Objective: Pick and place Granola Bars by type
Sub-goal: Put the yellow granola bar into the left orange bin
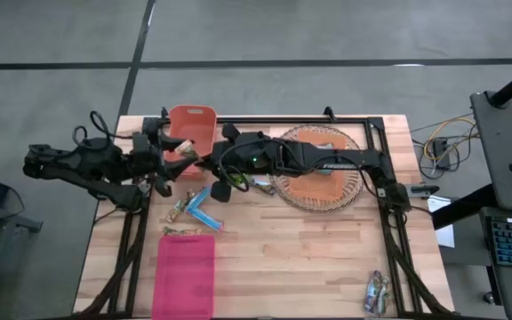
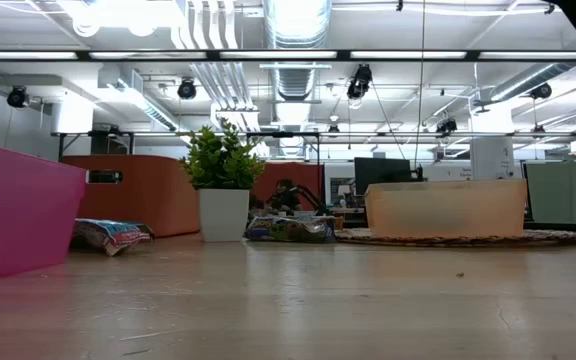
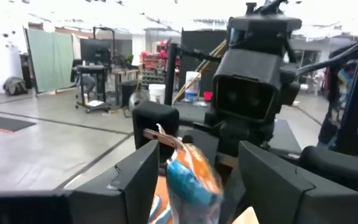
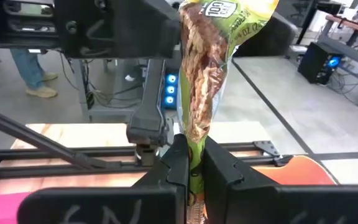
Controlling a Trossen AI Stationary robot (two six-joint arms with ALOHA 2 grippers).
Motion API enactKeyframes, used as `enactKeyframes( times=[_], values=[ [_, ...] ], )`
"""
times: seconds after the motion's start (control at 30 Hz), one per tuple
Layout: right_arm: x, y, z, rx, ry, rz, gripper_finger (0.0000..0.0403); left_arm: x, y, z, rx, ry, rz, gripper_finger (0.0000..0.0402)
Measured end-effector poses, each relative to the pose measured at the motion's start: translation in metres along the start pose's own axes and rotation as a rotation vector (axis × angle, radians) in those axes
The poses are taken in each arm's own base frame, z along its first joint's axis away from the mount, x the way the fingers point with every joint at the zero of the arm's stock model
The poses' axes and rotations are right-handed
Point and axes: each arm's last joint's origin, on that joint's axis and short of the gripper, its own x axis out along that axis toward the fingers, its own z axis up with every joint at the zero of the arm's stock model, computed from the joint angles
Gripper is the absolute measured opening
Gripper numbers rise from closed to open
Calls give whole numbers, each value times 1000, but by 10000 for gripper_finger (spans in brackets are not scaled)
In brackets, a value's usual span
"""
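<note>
Above the table (image 1: 327,258), both grippers are meeting: right gripper (image 4: 191,165) jaws clamping a bar (image 4: 207,81), left gripper (image 3: 194,177) jaws closing around its other end.

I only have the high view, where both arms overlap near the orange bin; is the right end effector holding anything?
Observer: Yes, the right end effector is shut on a green-wrapped granola bar that stands up out of it.
Operator: Where is the left one?
Observer: The left end effector meets it head-on; a blue and orange wrapper sits right at it, grip unclear.
Operator: Anything at table level?
Observer: A potted plant stands upright on the table.
</note>
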Motion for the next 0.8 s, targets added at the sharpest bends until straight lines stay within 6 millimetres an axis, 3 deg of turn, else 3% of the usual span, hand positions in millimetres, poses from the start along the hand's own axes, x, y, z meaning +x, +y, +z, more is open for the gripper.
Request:
enactKeyframes(
  times=[0.43,0.57,0.8],
  values=[
    [0,1,0,-1,0,0,12,3,-2,-5,-9,41,-3,195],
    [0,0,0,-1,0,-1,13,3,-2,-6,-19,43,-3,159],
    [0,0,0,-49,-1,-2,13,3,-2,-6,-16,43,-2,60]
  ],
)
